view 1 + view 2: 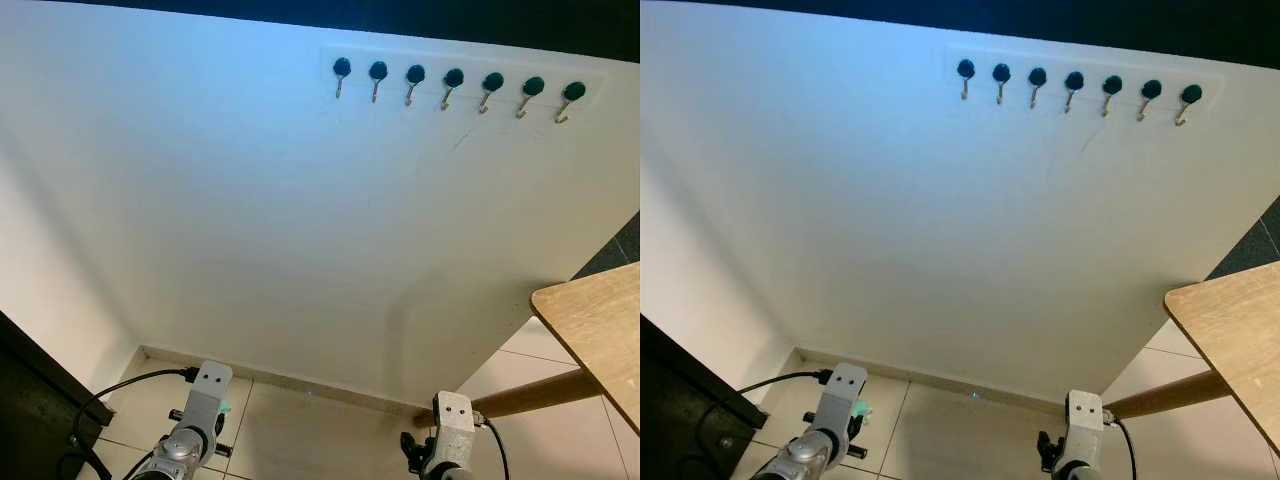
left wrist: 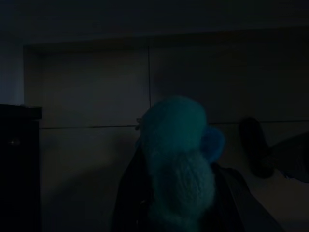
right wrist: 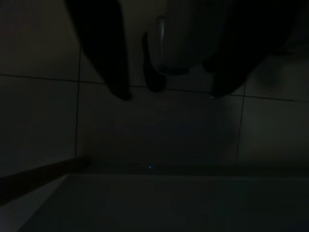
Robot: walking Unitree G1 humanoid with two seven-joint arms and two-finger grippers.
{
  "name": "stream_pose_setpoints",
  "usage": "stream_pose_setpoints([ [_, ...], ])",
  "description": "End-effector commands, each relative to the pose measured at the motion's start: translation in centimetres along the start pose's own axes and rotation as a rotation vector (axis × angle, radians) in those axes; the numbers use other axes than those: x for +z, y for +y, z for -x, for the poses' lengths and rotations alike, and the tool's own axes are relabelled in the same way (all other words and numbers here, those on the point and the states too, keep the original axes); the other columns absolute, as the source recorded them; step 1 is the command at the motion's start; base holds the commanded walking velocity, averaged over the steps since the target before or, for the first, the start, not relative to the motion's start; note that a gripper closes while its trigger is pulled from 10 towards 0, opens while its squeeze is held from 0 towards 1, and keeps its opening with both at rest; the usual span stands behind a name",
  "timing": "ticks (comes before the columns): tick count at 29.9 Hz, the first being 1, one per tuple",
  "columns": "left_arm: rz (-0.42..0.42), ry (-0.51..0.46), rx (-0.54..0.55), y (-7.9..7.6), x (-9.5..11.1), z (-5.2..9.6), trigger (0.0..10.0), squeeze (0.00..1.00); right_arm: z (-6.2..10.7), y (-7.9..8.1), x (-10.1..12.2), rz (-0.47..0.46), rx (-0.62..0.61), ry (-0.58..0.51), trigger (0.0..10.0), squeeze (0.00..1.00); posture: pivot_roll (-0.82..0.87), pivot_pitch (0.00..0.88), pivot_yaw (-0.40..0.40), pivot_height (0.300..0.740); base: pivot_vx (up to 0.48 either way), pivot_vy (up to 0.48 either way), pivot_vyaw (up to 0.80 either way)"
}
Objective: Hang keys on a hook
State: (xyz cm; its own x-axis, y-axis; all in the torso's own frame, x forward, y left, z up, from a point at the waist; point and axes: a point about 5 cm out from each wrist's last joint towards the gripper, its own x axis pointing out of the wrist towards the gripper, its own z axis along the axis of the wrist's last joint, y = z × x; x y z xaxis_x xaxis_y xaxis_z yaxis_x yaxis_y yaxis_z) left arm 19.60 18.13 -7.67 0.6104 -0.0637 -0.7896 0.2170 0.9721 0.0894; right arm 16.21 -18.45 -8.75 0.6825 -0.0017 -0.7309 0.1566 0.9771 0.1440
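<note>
A row of several metal hooks (image 1: 454,88) with dark green knobs is fixed high on the white wall (image 1: 280,230), to the upper right. My left gripper (image 2: 176,215) hangs low at the bottom left, well above the floor and far below the hooks. It is shut on a fuzzy teal keychain (image 2: 176,145) that sticks up between the dark fingers; the keys themselves are hidden. A bit of teal (image 1: 222,408) peeks out beside the left wrist. My right gripper (image 3: 169,95) hangs at the bottom right over the tiled floor, open and holding nothing.
A wooden table (image 1: 598,322) juts in from the right, its leg (image 1: 530,394) slanting down toward the wall base. A dark cabinet (image 1: 28,400) stands at the lower left. Pale floor tiles (image 1: 300,425) lie between the arms.
</note>
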Motion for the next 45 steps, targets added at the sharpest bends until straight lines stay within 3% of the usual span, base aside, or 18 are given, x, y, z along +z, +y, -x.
stream_pose_setpoints([
  [1, 0.0, -0.01, -0.01, -0.46, 0.27, -0.1, 10.0, 0.0, 0.04, -0.25, -0.02, -0.015, -0.001, 0.004, 10.0, 1.0, 0.04, 0.015, -0.025, 0.74, 0.0, 0.0, 0.0],
  [5, -0.003, -0.009, -0.014, -0.42, 0.49, -0.15, 10.0, 0.0, -0.06, 0.03, 0.15, -0.023, 0.01, -0.002, 10.0, 1.0, 0.03, 0.014, -0.008, 0.74, 0.0, 0.0, 0.0],
  [6, -0.004, -0.008, -0.016, -0.42, 0.5, -0.16, 10.0, 0.0, -0.06, 0.02, 0.14, -0.02, 0.006, -0.001, 8.4, 1.0, 0.03, 0.015, -0.003, 0.74, 0.0, 0.0, 0.0],
  [7, -0.008, -0.008, -0.018, -0.4, 0.52, -0.16, 10.0, 0.0, -0.05, -0.01, 0.1, -0.017, 0.001, 0.002, 3.7, 1.0, 0.03, 0.015, -0.003, 0.74, 0.0, 0.0, 0.0],
  [9, -0.011, -0.008, -0.017, -0.36, 0.52, -0.15, 10.0, 0.0, 0.01, -0.08, -0.06, -0.013, -0.005, 0.007, 0.0, 1.0, 0.03, 0.017, -0.002, 0.74, 0.0, 0.0, 0.0],
  [12, -0.018, -0.008, -0.015, -0.18, 0.55, -0.13, 10.0, 0.0, 0.1, -0.16, -0.27, -0.01, -0.011, 0.011, 0.0, 1.0, 0.04, 0.016, 0.004, 0.74, 0.0, 0.0, 0.0],
  [14, -0.019, -0.008, -0.015, -0.15, 0.54, -0.13, 10.0, 0.0, 0.12, -0.2, -0.32, -0.009, -0.014, 0.012, 0.0, 0.93, 0.04, 0.016, 0.004, 0.74, 0.0, 0.0, 0.0],
  [15, -0.022, -0.007, -0.016, -0.12, 0.52, -0.12, 10.0, 0.0, 0.14, -0.25, -0.34, -0.009, -0.018, 0.012, 0.0, 0.71, 0.04, 0.016, 0.004, 0.74, 0.0, 0.0, 0.0],
  [16, -0.025, -0.006, -0.016, -0.04, 0.53, -0.11, 10.0, 0.0, 0.15, -0.3, -0.36, -0.011, -0.023, 0.012, 0.0, 0.0, 0.03, 0.013, 0.011, 0.74, 0.0, 0.0, 0.0],
  [29, -0.031, -0.014, -0.02, 0.22, 0.91, -0.15, 10.0, 0.0, 0.13, -0.29, -0.32, -0.008, -0.031, 0.01, 0.0, 0.0, 0.03, 0.007, 0.014, 0.74, 0.0, 0.0, 0.0],
  [30, -0.032, -0.014, -0.023, 0.11, 0.91, -0.16, 10.0, 0.0, 0.13, -0.32, -0.3, -0.005, -0.032, 0.01, 1.6, 0.0, 0.03, 0.01, 0.015, 0.74, 0.0, 0.0, 0.0],
  [31, -0.032, -0.014, -0.025, 0.04, 0.9, -0.17, 10.0, 0.0, 0.13, -0.35, -0.29, -0.004, -0.033, 0.009, 1.6, 0.0, 0.03, 0.01, 0.015, 0.74, 0.0, 0.0, 0.0],
  [32, -0.031, -0.013, -0.027, -0.03, 0.85, -0.16, 10.0, 0.0, 0.16, -0.37, -0.34, -0.003, -0.03, 0.011, 3.7, 0.83, 0.02, 0.011, 0.016, 0.74, 0.0, 0.0, 0.0],
  [33, -0.031, -0.012, -0.029, -0.1, 0.8, -0.16, 10.0, 0.0, 0.18, -0.39, -0.4, -0.004, -0.028, 0.012, 5.7, 1.0, 0.02, 0.012, 0.014, 0.74, 0.0, 0.0, 0.0],
  [34, -0.03, -0.011, -0.03, -0.13, 0.76, -0.16, 10.0, 0.0, 0.21, -0.39, -0.45, -0.007, -0.025, 0.013, 8.5, 1.0, 0.02, 0.012, 0.014, 0.74, 0.0, 0.0, 0.0],
  [35, -0.03, -0.011, -0.03, -0.13, 0.76, -0.16, 10.0, 0.0, 0.21, -0.39, -0.45, -0.007, -0.025, 0.013, 8.5, 1.0, 0.02, 0.012, 0.014, 0.74, 0.0, 0.0, 0.0],
  [36, -0.028, -0.01, -0.03, -0.15, 0.71, -0.15, 10.0, 0.0, 0.24, -0.42, -0.53, -0.004, -0.024, 0.017, 10.0, 1.0, 0.02, 0.012, 0.015, 0.74, 0.0, 0.0, 0.0],
  [45, -0.025, -0.009, -0.03, -0.16, 0.56, -0.11, 10.0, 0.0, 0.3, -0.58, -0.67, 0.003, -0.04, 0.023, 10.0, 1.0, 0.02, 0.021, 0.016, 0.74, 0.0, 0.0, 0.0],
])
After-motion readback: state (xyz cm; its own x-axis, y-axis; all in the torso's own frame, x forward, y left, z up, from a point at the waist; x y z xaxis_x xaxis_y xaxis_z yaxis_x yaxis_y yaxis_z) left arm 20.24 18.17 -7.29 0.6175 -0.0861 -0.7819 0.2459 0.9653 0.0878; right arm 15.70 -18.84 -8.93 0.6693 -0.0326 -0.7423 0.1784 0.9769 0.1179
